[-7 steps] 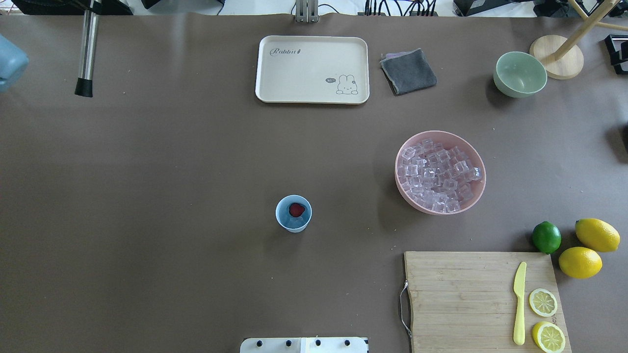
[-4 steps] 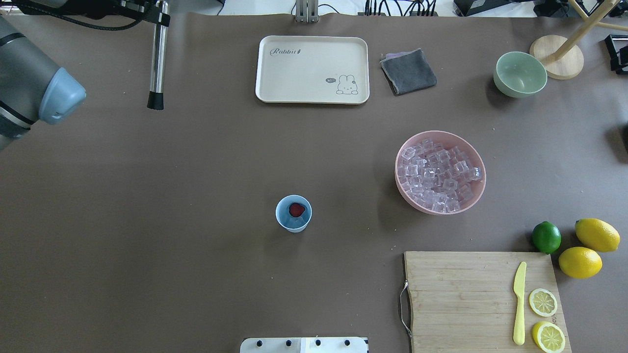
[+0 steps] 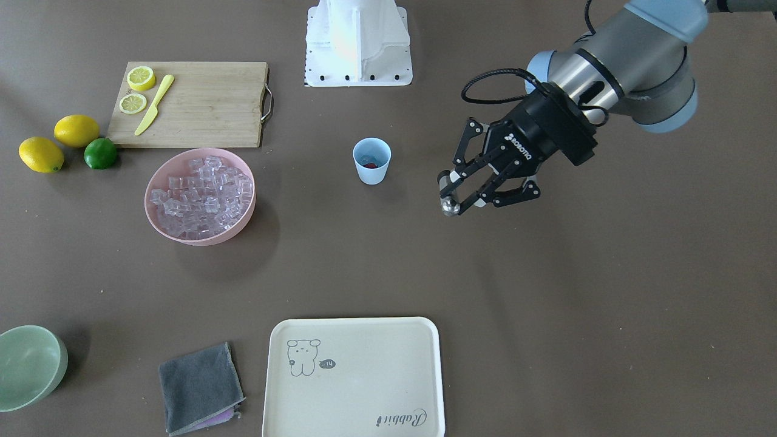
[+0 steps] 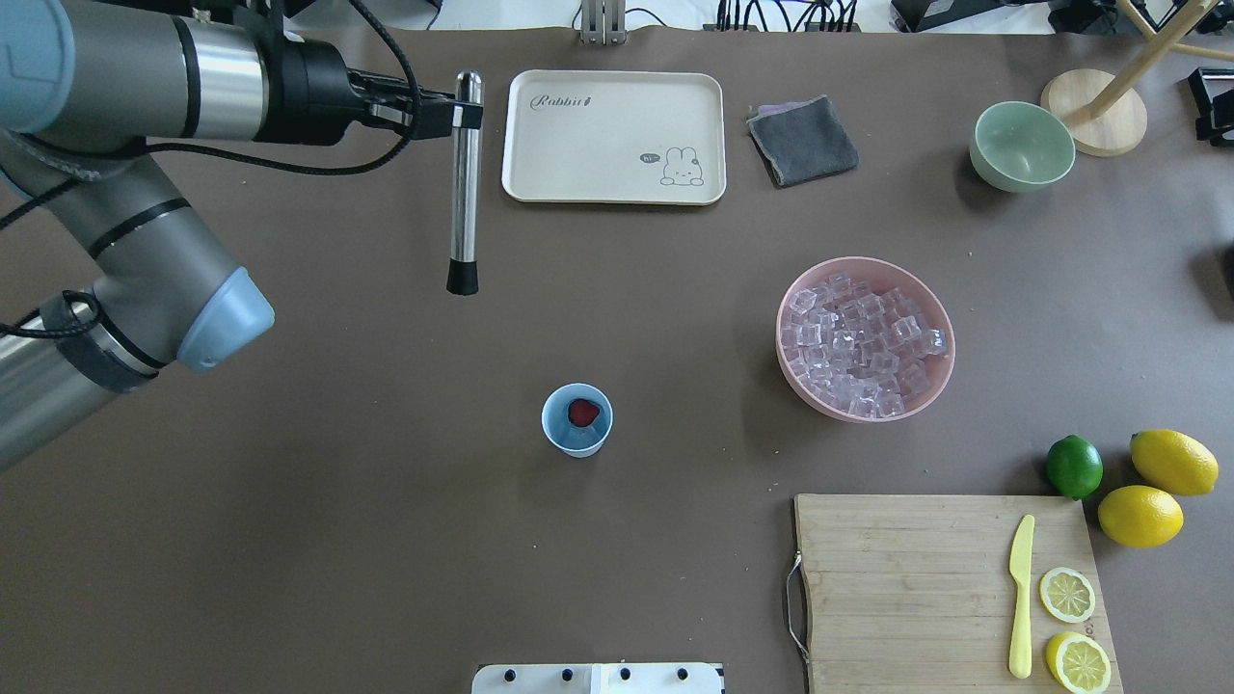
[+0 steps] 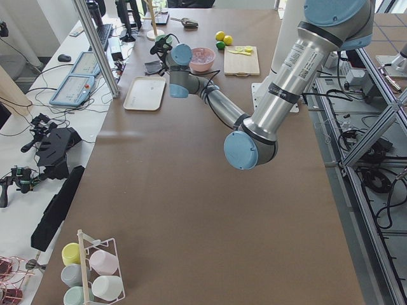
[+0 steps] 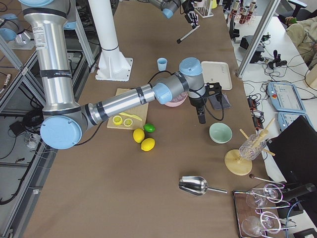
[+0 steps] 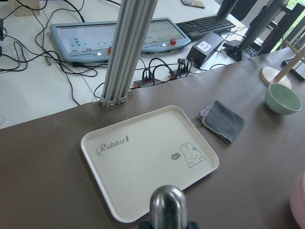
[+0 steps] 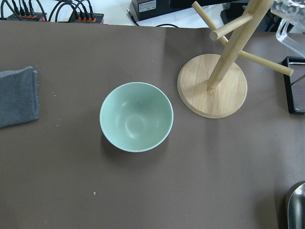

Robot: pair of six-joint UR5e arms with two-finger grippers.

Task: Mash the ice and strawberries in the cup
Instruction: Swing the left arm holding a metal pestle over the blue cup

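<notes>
one red strawberry (image 4: 581,413) in tapered blue cup (image 3: 371,172); left tool (image 4: 461,108) clamped on smooth steel muddler (image 4: 467,193)

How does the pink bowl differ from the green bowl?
The pink bowl is full of ice cubes; the green bowl is empty. The pink bowl is wider than the green bowl. Both are round and stand upright on the brown table.

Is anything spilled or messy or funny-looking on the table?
No, nothing stands out. The cup stands upright with the strawberry inside. Most of the ice is in the pink bowl. The left tool holds the metal masher in the air, away from the cup.
</notes>
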